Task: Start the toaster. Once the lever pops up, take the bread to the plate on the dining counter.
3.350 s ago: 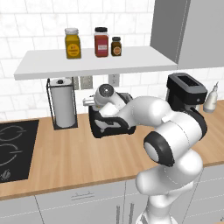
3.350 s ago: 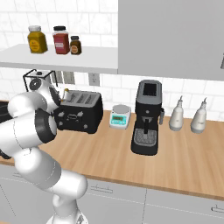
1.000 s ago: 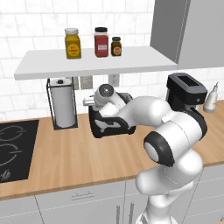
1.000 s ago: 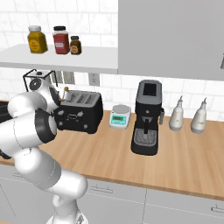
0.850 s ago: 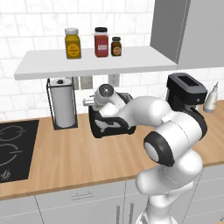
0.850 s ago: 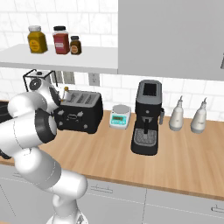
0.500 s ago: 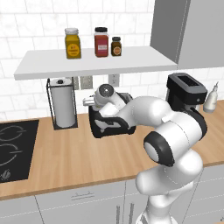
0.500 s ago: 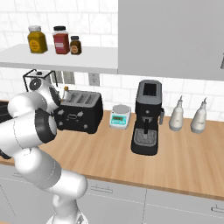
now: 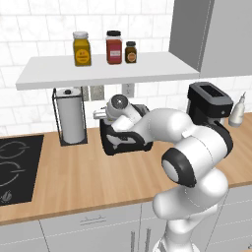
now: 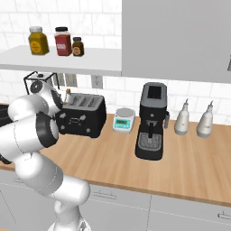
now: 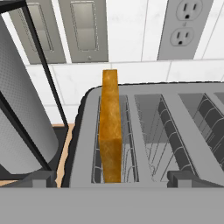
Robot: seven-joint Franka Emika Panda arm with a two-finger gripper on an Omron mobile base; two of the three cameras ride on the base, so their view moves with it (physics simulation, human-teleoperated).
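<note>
My gripper [image 11: 112,180] sat directly over the toaster [image 10: 81,118] with its jaws spread as wide as they go and nothing between them; the two dark tips stood on either side of the bread [image 11: 110,131], just short of it. The slice stood on edge in the outermost slot, the one nearest the paper towel roll [image 9: 70,121], with its crust rising well above the slot, so I judged the toast was up and the pick was the step in hand.

To do it well, I reckoned I should centre the slice between the tips, go straight down along the slot so neither tip caught the slot's wire guides, close on the broad faces rather than the crust, and lift vertically until the bread cleared the slot before swinging away. A light squeeze looked enough; the slice is thin and would likely crush or tilt under more.

The arm was folded forward and across from the base, elbow high, wrist bent so the hand pointed down at the toaster's top, close to the wall.
</note>
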